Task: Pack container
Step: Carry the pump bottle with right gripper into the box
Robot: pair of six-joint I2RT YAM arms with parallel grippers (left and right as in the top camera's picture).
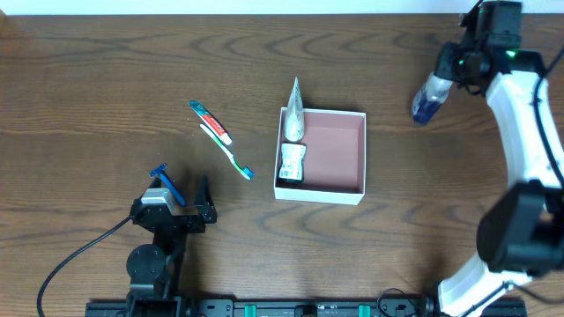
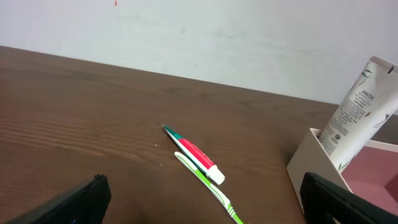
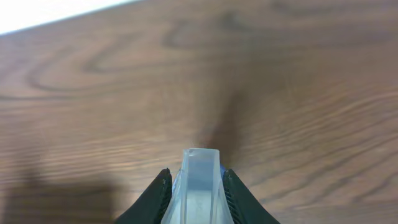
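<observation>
Right wrist view: the clear bottle [image 3: 200, 186] runs off the bottom edge, lower part unseen. Left wrist view: the container [image 2: 314, 155] is cropped at the right, and the toothbrush [image 2: 208, 186] loses one end at the bottom edge.

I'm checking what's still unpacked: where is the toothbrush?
In the overhead view, the toothbrush lies left of the container, outside it, right beside a small red tube.

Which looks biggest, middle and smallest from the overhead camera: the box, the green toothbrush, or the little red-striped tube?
1. The container: much the biggest, wide and square.
2. The green toothbrush: thin, but the longer of the two small things.
3. The red-striped tube: a bit shorter.
Both small things lie flat on the table, so neither only looks bigger by being nearer the camera.
</observation>
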